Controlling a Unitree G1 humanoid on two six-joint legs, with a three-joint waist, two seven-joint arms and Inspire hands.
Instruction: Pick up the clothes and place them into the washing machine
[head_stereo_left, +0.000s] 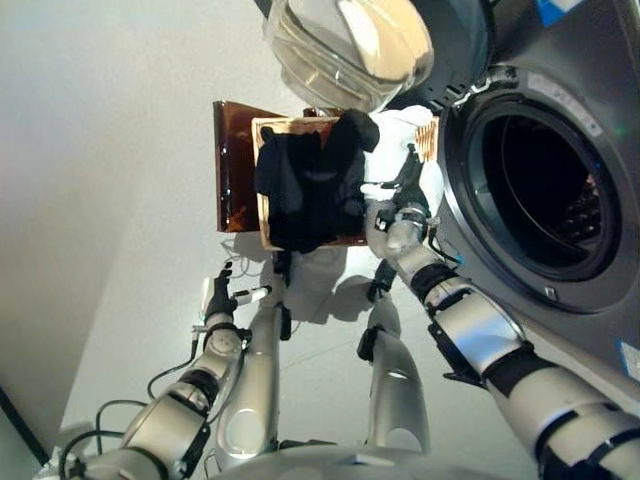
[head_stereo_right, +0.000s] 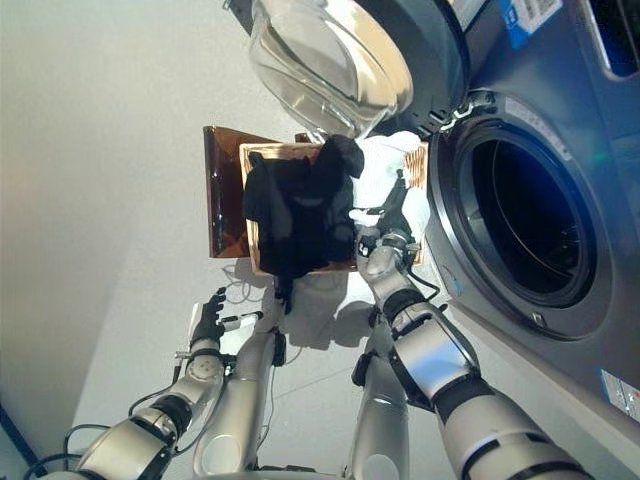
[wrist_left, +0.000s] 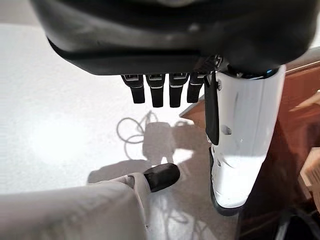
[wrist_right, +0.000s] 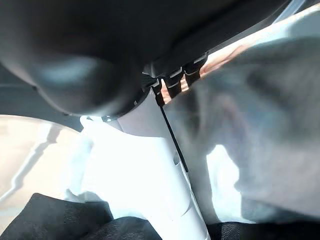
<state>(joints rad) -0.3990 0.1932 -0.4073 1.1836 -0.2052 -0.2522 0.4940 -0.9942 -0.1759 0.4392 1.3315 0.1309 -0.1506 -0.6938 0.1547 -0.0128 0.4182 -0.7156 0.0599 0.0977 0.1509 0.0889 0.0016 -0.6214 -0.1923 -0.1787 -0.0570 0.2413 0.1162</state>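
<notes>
A wicker basket (head_stereo_left: 263, 185) stands on a low brown wooden table before the washing machine (head_stereo_left: 590, 130). A black garment (head_stereo_left: 305, 190) is heaped in it and drapes over its rim. A white garment (head_stereo_left: 400, 130) lies at the side nearer the machine. My right hand (head_stereo_left: 400, 200) is stretched over the basket and rests against the white garment (wrist_right: 115, 170), fingers fairly straight, nothing clearly gripped. Black cloth (wrist_right: 55, 220) lies just beside it. My left hand (head_stereo_left: 220, 295) hangs low over the floor, away from the basket, open and empty (wrist_left: 160, 92).
The machine's round drum opening (head_stereo_left: 550, 190) is dark and open at the right. Its glass door (head_stereo_left: 350, 45) is swung out above the basket. The brown wooden table top sticks out from under the basket's left side. Pale floor spreads to the left.
</notes>
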